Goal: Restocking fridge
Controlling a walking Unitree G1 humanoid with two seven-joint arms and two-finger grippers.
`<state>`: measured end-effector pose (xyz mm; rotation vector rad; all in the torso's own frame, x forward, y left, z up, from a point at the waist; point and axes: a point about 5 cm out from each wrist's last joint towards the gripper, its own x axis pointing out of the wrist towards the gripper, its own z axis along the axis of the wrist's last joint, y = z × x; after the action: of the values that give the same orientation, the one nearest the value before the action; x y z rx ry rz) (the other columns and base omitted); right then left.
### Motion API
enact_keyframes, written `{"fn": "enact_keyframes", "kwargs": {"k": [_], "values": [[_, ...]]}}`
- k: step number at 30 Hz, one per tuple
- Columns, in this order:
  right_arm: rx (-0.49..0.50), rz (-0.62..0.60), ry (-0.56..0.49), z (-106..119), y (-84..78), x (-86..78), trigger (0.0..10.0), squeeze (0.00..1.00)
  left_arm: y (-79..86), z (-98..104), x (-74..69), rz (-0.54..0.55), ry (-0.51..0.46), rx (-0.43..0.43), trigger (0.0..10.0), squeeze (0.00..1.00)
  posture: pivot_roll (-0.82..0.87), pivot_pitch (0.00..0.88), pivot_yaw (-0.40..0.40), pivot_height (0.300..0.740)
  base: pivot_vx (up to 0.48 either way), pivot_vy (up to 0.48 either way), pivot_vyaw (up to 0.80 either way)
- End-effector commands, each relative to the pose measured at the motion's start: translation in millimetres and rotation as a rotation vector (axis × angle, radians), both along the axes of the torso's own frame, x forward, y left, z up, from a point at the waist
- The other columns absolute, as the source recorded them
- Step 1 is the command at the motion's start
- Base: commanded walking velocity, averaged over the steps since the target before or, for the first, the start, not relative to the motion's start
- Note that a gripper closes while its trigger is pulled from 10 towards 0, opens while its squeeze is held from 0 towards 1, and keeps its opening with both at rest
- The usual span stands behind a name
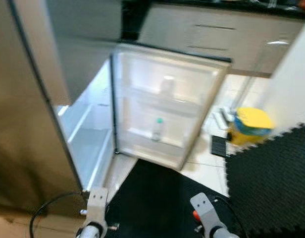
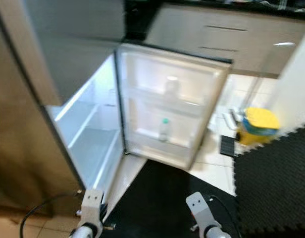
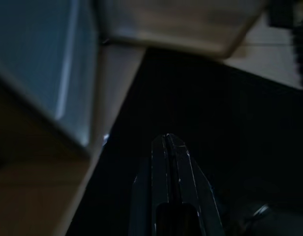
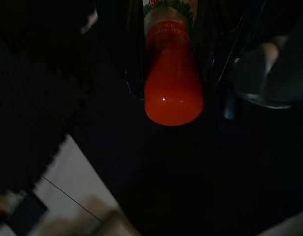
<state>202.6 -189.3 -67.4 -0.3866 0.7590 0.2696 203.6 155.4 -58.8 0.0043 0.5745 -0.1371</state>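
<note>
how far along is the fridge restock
Done: the fridge door stands open, and a bottle already sits in its lower door shelf. In hand: the right gripper holds a red bottle, low over the black mat. The left gripper is shut and empty. Left: carry the red bottle to the fridge and shelve it; the inner shelves look bare.

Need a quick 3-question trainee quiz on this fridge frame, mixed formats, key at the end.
1. True or false: the fridge door stands open.
2. What does the right gripper hold? A) red bottle B) yellow tub C) nothing
3. Fill in: on the lower door shelf stands a small bottle with a ___ cap.

Key: 1 true; 2 A; 3 green. The left gripper is shut and empty, over the black floor mat.
</note>
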Motion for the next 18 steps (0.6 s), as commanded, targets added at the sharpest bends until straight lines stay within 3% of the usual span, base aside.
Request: {"fn": "enact_keyframes", "kwargs": {"k": [1, 15, 18], "values": [[0.007, -0.005, 0.002, -0.9, 1.6, -1.4, 10.0, 0.00, -1.8, -5.3, -7.3, -0.003, 0.032, -0.004, 10.0, 0.00, -0.14, 0.042, -0.037, 0.740, 0.000, 0.000, -0.80], [0.001, -0.010, -0.011, 0.2, -0.1, -0.3, 10.0, 0.00, -7.0, -1.5, -2.5, -0.029, -0.004, -0.011, 10.0, 0.00, -0.15, 0.049, -0.036, 0.740, 0.000, 0.000, -0.80], [-0.001, 0.022, -0.029, 1.6, 1.1, 0.5, 10.0, 0.00, -8.3, -0.6, -1.5, -0.037, -0.014, -0.011, 10.0, 0.00, -0.16, 0.051, -0.034, 0.740, 0.000, 0.000, 0.00]]}}
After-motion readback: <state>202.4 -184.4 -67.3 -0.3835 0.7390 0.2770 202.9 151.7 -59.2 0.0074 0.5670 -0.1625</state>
